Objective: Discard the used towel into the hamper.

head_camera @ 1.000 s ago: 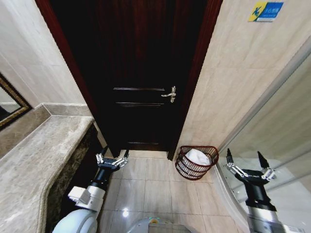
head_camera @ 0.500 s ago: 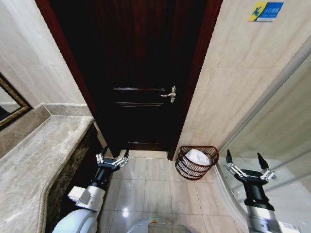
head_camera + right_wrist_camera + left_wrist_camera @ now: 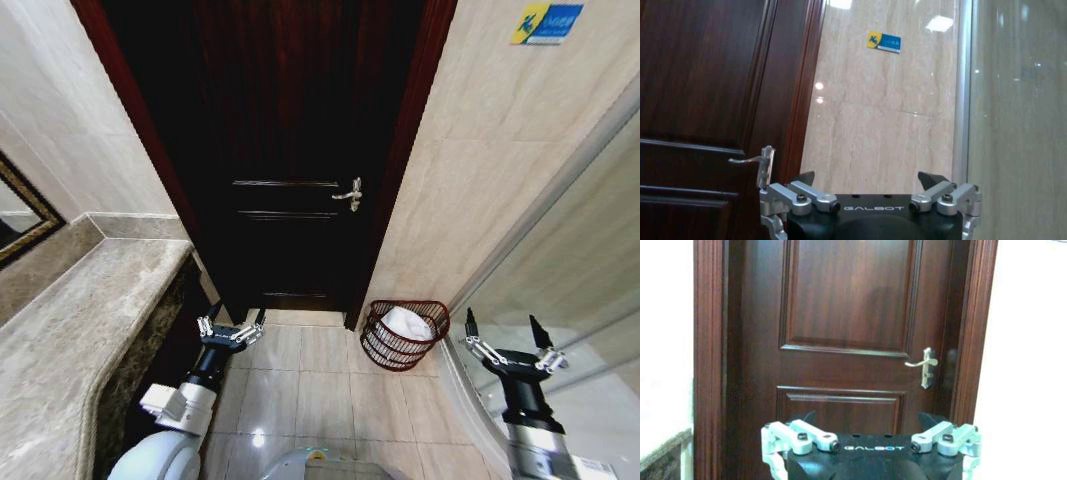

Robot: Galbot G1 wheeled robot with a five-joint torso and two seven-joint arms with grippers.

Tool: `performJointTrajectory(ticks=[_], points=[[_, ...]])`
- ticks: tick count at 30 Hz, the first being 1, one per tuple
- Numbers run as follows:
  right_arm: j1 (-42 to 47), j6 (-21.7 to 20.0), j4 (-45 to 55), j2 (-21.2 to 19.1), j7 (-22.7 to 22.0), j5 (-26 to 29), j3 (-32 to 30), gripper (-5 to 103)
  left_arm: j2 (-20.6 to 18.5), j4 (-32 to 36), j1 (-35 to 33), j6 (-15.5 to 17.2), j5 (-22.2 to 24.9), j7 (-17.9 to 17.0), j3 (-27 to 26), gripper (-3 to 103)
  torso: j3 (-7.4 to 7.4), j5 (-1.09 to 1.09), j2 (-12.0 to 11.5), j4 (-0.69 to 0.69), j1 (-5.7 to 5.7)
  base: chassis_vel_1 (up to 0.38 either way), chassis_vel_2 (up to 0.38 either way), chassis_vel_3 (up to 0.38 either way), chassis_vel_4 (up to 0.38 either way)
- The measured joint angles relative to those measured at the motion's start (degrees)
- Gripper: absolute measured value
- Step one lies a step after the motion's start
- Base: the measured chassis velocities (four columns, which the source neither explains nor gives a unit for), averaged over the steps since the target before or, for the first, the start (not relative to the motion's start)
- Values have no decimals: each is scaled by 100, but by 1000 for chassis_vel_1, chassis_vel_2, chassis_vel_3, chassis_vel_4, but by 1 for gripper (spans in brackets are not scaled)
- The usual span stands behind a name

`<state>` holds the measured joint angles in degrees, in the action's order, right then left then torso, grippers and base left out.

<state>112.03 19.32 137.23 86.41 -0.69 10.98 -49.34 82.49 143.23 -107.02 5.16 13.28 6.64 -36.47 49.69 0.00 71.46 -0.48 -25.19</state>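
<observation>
The hamper (image 3: 403, 334) stands on the tiled floor (image 3: 310, 385) against the beige wall between the dark wooden door (image 3: 290, 150) and the glass panel, tilted slightly, with a white towel (image 3: 407, 322) lying inside it. The right gripper (image 3: 503, 333) hangs just beside the hamper on the robot's right, near the glass panel (image 3: 580, 290), fingers spread wide and holding nothing. The left gripper (image 3: 232, 320) hangs well apart from the hamper on the other side, beside the marble counter (image 3: 80, 330), fingers likewise spread and empty, facing the door and its metal handle (image 3: 925, 365).
</observation>
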Motion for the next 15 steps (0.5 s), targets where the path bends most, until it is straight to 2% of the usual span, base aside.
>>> performJointTrajectory(ticks=[15], points=[[0, 0, -5, -2, 6, 4, 0, 100, 0, 0, 0, 0, 0, 0, 0, 99, 0, 0, 0, 0, 0, 0, 0, 0, 0]])
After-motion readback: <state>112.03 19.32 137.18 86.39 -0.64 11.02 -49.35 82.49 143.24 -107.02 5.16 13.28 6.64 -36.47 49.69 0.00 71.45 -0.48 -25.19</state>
